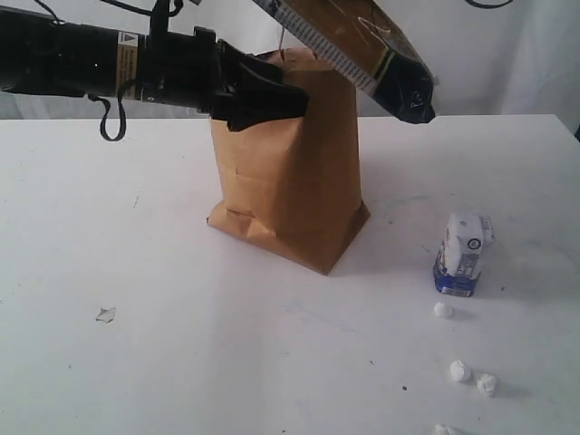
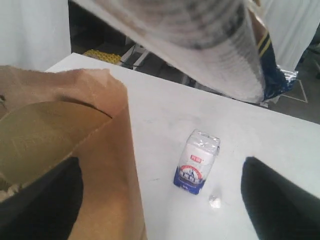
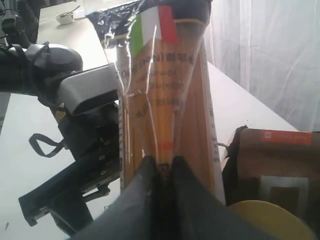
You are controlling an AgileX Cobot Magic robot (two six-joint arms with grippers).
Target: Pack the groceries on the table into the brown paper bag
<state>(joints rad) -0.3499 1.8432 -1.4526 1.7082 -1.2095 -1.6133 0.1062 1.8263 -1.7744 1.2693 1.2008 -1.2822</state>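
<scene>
Only the exterior view takes in the whole brown paper bag [image 1: 290, 181]. It is seen upright on the desk [image 1: 181, 362], with the left end effector [image 1: 272, 95] at its upper rim and the left arm [image 1: 82, 50] stretched in level from the side. The long spaghetti pack [image 1: 349, 41] is held tilted above the bag's mouth, with its dark end lowest, just beside the rim. The white-blue carton [image 1: 462, 254] is seen upright on the desk, well apart from the bag. Four small white lumps [image 1: 460, 371] are scattered near the carton, and a small scrap [image 1: 106, 314] lies far to the other side.

The bag's open mouth is shown only in the left wrist view. There the left end effector's fingers [image 2: 45, 200] are spread apart with the bag's wall between them; whether the wall is touched cannot be told, and the bag's bottom is hidden.

In the right wrist view the right end effector [image 3: 162, 167] is clamped on the pack, its fingers [image 3: 190, 200] pressed against the clear wrap. A small brown pouch with orange label [image 3: 280, 165] and a yellow-gold lid [image 3: 270, 220] are seen just beside it; whether they lie inside the bag cannot be told.
</scene>
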